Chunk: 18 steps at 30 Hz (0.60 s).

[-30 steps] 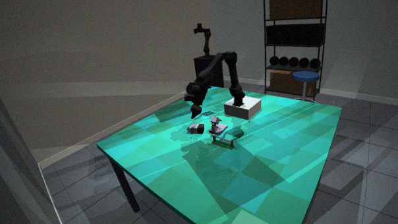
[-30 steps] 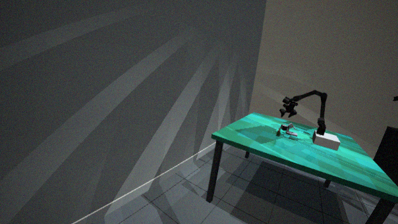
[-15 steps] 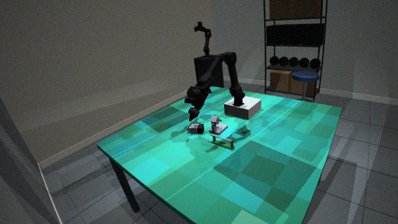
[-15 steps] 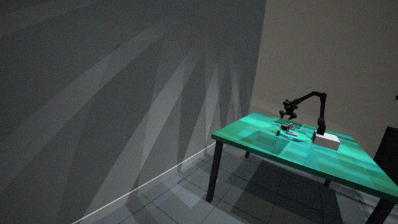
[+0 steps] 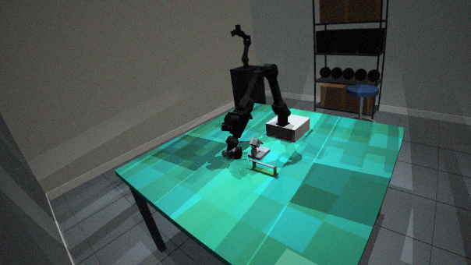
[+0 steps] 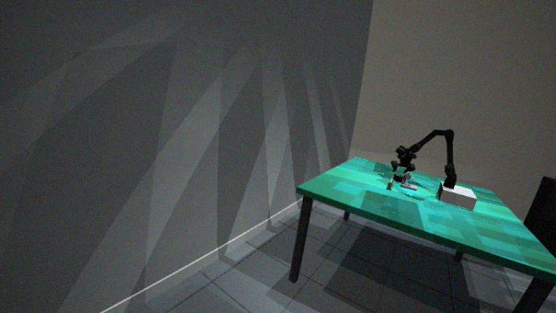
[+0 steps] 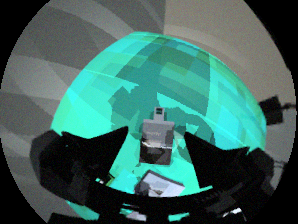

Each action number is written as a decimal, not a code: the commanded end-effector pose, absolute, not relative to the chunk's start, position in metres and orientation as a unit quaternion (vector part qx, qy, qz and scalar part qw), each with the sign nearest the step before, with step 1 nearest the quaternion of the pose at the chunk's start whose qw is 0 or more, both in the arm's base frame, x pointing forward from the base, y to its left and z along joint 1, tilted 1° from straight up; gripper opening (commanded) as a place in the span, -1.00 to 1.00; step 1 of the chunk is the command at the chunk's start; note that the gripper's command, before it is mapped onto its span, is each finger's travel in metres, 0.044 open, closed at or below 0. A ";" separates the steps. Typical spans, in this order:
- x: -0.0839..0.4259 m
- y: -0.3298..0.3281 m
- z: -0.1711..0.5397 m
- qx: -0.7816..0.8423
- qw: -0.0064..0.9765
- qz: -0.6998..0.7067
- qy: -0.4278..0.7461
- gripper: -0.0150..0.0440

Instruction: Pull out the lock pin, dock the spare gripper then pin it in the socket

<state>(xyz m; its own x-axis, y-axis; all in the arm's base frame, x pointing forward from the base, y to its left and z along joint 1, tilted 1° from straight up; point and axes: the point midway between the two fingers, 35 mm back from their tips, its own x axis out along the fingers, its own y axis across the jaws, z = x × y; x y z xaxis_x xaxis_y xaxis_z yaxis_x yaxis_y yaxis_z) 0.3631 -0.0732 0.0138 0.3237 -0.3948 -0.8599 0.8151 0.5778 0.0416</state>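
Note:
The spare gripper (image 5: 231, 153) (image 6: 399, 178) (image 7: 159, 132) lies on the table, a grey block with a dark lower part; its holed spigot (image 7: 159, 113) points away from the camera in the wrist view. My gripper (image 5: 233, 146) (image 6: 401, 170) (image 7: 156, 132) is open above the spare gripper, one finger on each side of it, holding nothing. Contact cannot be told. The grey mount (image 5: 255, 143) (image 6: 408, 176) stands beside it on its base plate (image 5: 263, 153) (image 7: 170, 186). The pin (image 5: 263, 164), pale with a red end, lies across a small green rack (image 5: 265, 170) (image 6: 389, 186), out of the socket.
The arm's white pedestal (image 5: 281, 132) (image 6: 456, 197) stands on the table (image 5: 230, 206) (image 6: 396, 202) behind the mount. The rack stands close in front of the mount's base plate. A shelf unit (image 5: 314, 70) and a blue stool (image 5: 362, 90) are beyond the table.

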 end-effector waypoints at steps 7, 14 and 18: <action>0.361 -0.073 -0.007 0.241 0.772 -0.393 0.437 1.00; 0.361 -0.073 -0.018 0.241 0.772 -0.393 0.438 1.00; 0.361 -0.073 -0.025 0.241 0.772 -0.393 0.438 1.00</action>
